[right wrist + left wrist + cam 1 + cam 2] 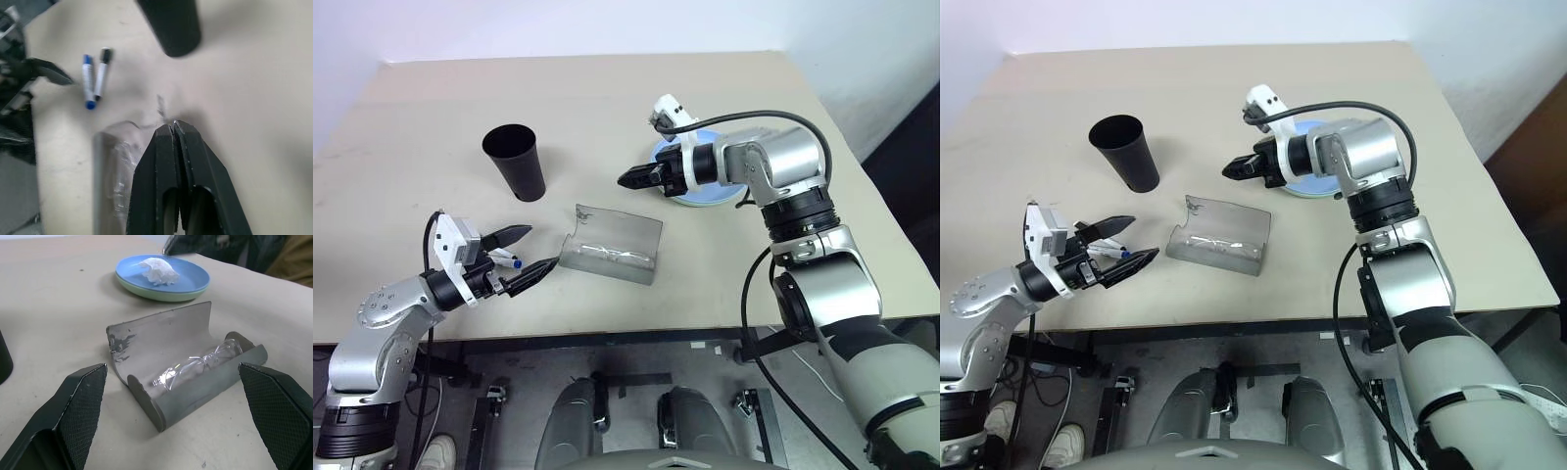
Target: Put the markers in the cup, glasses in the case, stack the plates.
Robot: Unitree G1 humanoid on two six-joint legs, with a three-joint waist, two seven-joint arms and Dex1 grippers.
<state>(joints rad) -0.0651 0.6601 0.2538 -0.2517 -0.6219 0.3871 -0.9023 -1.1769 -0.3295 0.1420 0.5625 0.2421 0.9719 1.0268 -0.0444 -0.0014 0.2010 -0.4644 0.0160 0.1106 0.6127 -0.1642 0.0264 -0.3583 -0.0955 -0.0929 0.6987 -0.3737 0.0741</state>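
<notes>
Between the left fingers (80, 396), the open case (186, 377) with glasses (195, 366).

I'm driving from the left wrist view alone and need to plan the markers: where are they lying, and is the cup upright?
Observer: Both markers lie side by side on the table, close beside the left tool.
Operator: And the cup?
Observer: The cup stands upright, rim up, farther back on the table than the case.
Operator: I see the plates stacked with a tissue on top. Where is the right tool?
Observer: The right tool hangs shut and empty above the table, between the cup and the plates.
</notes>
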